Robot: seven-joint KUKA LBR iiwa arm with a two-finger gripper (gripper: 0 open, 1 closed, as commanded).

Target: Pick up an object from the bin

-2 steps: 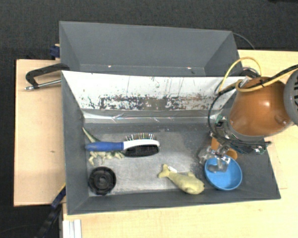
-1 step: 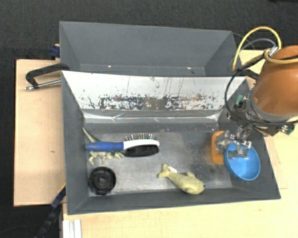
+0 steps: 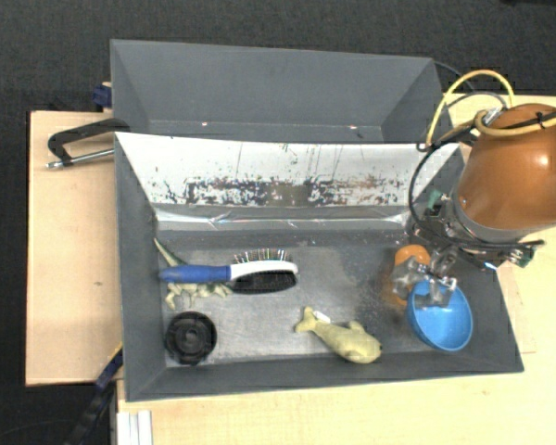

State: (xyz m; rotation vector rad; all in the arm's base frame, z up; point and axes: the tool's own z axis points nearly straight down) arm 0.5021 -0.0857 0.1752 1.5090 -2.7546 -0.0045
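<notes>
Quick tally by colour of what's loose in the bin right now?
Blue: 2, brush, bowl
Pale yellow: 2, fish toy, scrap under brush
Black: 1, round cap
Orange: 1, lump beside gripper
Total: 6

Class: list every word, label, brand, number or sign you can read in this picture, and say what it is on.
No text can be read.
The dark speckled band on the bin looks like scuffing, not lettering.
The brush, black disc, yellow toy and blue bowl show no print.
</notes>
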